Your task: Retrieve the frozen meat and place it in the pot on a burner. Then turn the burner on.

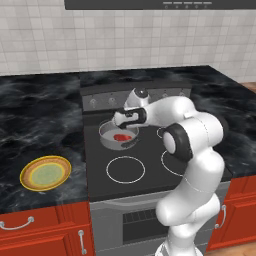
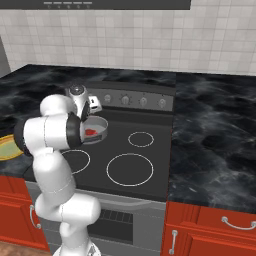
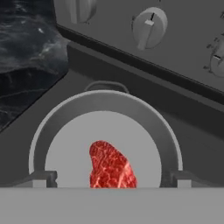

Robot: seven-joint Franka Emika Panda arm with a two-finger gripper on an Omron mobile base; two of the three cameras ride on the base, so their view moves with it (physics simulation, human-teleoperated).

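While the spread end effector [image 3: 107, 179] hovers over the frozen meat [image 3: 111, 167] in the pot [image 3: 65, 114], stove knobs [image 3: 148, 27] stand behind.

The red lumpy meat [image 3: 111, 166] lies flat inside the round grey pot [image 3: 57, 120], right below the wide-open jaws.
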